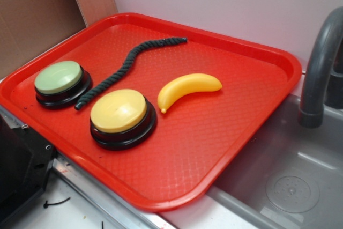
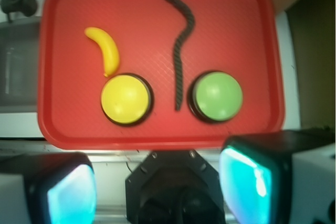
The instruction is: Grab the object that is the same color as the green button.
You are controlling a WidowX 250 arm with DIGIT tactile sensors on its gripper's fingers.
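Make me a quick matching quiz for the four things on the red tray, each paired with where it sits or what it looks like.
Things:
1. rope
2. banana
3. green button
4. yellow button

Descriptions:
A. curved yellow fruit shape
B. dark, wavy, lying between the two buttons
C. round, at the tray's left end in the exterior view
D. round, beside the banana's tip

Pairs: 1-B, 2-A, 3-C, 4-D

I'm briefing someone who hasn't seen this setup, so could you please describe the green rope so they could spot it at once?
Look at the red tray beside the sink. The rope lies on it, running from between the green button and the yellow button toward the far rim. It is the only long, thin, wavy dark green thing; the banana is yellow and stubby.
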